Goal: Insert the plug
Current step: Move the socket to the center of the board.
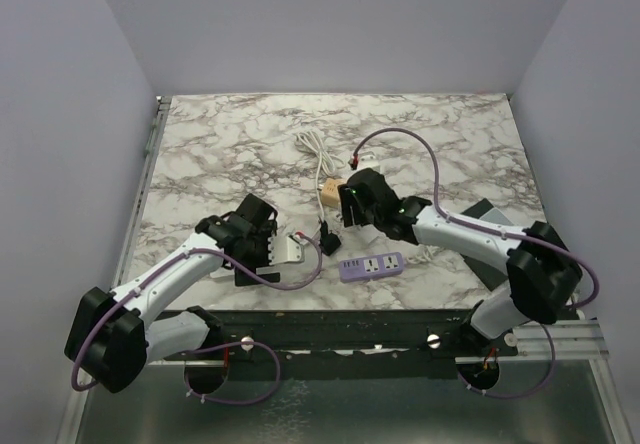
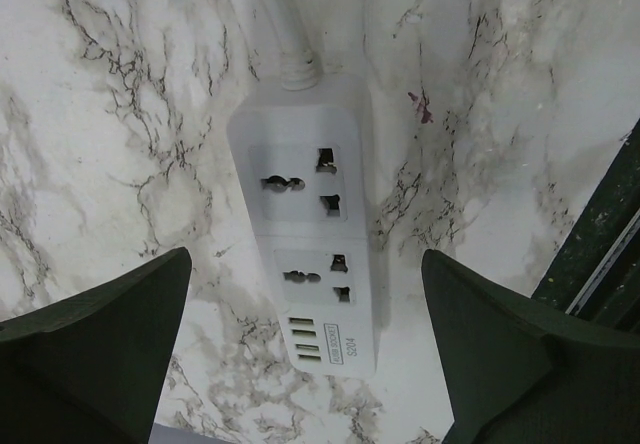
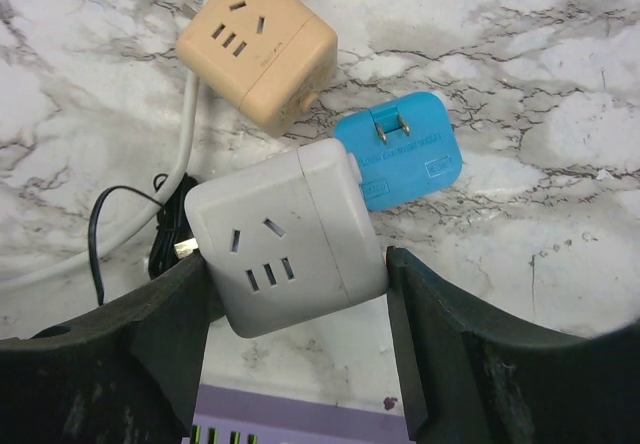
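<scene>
A white cube plug (image 3: 285, 239) with slots on its top face is held up off the marble. My right gripper (image 3: 297, 264) is shut on it, the left finger (image 3: 170, 314) against one side and the right finger (image 3: 420, 304) against the opposite corner. In the top view that gripper (image 1: 345, 207) is at the table's middle. A white power strip (image 2: 305, 234) with two sockets and several USB ports lies between the wide-open fingers of my left gripper (image 2: 305, 257), which touch nothing. From above, the strip (image 1: 290, 248) sits at the left gripper (image 1: 265, 254).
A tan cube adapter (image 3: 262, 46) and a blue two-prong plug (image 3: 405, 149) lie just beyond the white cube. A black plug (image 3: 170, 249) with its thin cable lies at the cube's left. A purple power strip (image 1: 372, 264) sits near the front edge. A white cable (image 1: 318, 154) runs toward the back.
</scene>
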You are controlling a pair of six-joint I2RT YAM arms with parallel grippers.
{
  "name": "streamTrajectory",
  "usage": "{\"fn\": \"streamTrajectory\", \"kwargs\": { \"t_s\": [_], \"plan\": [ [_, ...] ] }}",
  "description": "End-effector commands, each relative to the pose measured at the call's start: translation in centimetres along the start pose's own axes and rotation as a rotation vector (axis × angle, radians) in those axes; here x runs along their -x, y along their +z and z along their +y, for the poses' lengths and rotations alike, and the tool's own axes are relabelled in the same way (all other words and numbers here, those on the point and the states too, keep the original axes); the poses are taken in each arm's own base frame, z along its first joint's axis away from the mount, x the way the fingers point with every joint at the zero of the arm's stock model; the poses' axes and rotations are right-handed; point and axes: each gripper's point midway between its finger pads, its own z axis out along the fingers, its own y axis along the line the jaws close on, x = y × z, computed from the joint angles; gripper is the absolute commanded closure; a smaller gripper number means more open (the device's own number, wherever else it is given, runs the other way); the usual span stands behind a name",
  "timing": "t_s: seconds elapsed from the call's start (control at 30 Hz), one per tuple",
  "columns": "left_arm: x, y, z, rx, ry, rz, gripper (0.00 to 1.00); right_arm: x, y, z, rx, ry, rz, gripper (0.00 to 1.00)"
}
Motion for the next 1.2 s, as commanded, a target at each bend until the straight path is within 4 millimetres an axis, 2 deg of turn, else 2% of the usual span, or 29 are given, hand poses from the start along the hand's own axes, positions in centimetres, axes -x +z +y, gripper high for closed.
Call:
{"fn": "streamTrajectory", "kwargs": {
  "t_s": [0.0,0.13,0.33,0.4,0.5,0.57,0.73,0.83,1.07,1.17],
  "plan": [
    [-1.6,0.9,-0.1,0.013,0.064,0.061,0.02,-0.6,-2.9,0.2,0.071,-0.004,-0.001,0.86],
    [-2.0,1.7,-0.3,0.019,0.056,0.069,0.17,-2.9,-6.0,0.7,0.138,0.021,0.052,0.93],
    [-1.5,2.6,0.0,0.030,0.044,0.035,0.35,-7.8,-10.2,2.3,0.247,0.061,0.142,0.99],
    [-1.3,3.0,0.1,0.027,0.045,0.030,0.47,-9.3,-11.1,2.7,0.264,0.050,0.179,0.99],
    [-0.7,3.6,0.2,0.003,0.032,0.016,0.69,-11.3,-12.2,2.6,0.254,0.067,0.245,1.00],
    [-0.1,3.8,0.4,-0.015,0.008,0.008,0.77,-12.5,-12.9,2.3,0.244,0.106,0.278,0.99],
    [1.8,4.4,0.7,-0.052,-0.026,-0.016,0.81,-15.7,-13.8,0.7,0.182,0.210,0.360,1.00],
    [2.9,4.8,0.5,-0.061,-0.016,-0.027,0.81,-17.7,-13.0,-1.1,0.071,0.243,0.393,0.99],
    [4.6,5.3,-0.3,-0.079,0.012,-0.033,0.82,-18.0,-10.6,-4.0,-0.182,0.248,0.349,0.99],
    [5.2,5.3,-0.4,-0.082,0.021,-0.039,0.82,-17.0,-10.4,-5.2,-0.252,0.269,0.303,0.99]
  ]
}}
